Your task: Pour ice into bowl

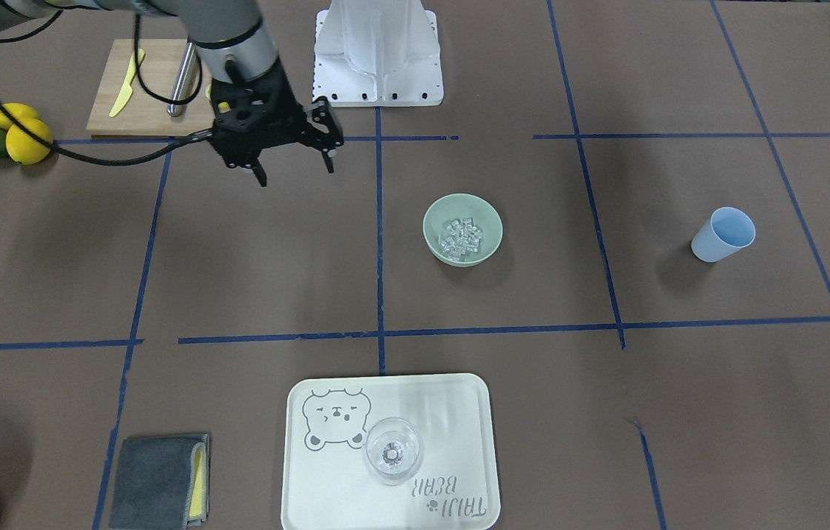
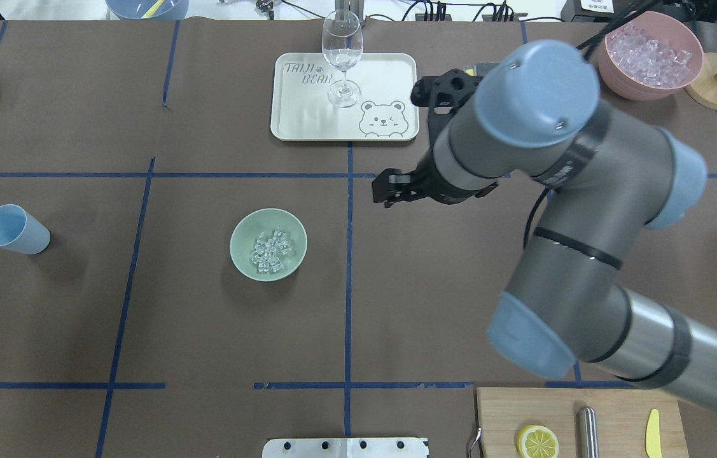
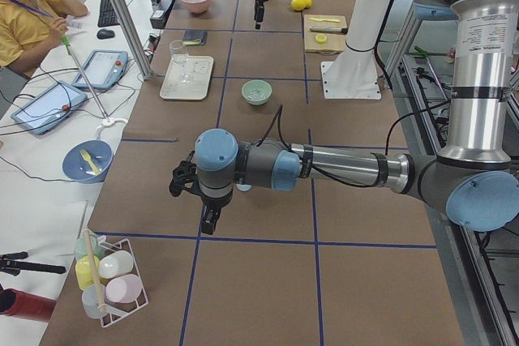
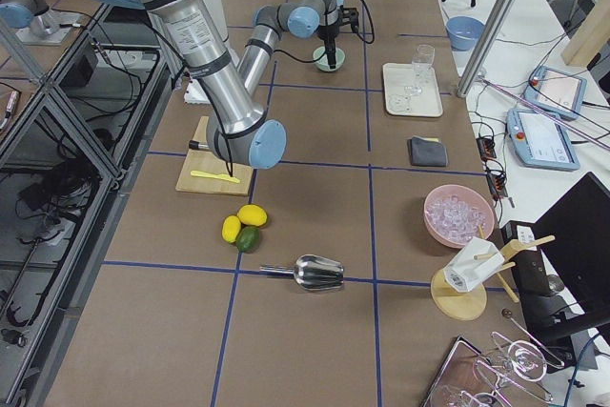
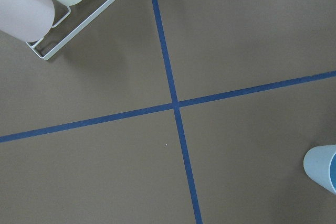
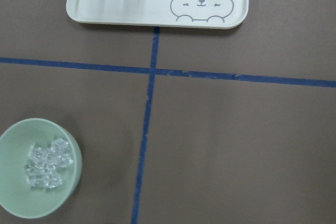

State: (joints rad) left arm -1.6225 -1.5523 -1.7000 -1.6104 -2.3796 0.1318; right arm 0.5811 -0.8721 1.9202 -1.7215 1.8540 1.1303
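The pale green bowl [image 1: 435,218] stands on the brown table mat near the middle, with the ice [image 1: 461,238] piled inside it. The overhead view also shows the bowl [image 2: 241,244] and the ice [image 2: 271,252], and the right wrist view has the bowl [image 6: 14,145] at its lower left. My right gripper [image 1: 295,171] hangs open and empty above the table, well apart from the bowl. My left gripper [image 3: 193,200] shows only in the side views, low over the table near the light blue cup; I cannot tell whether it is open or shut.
A light blue cup [image 1: 722,234] stands upright off to one side. A cream tray [image 1: 459,412] carries a clear wine glass [image 1: 392,449]. A pink bowl [image 2: 612,76] with more ice, a cutting board [image 1: 157,81], lemons [image 1: 20,132] and a grey cloth [image 1: 160,480] sit around the edges.
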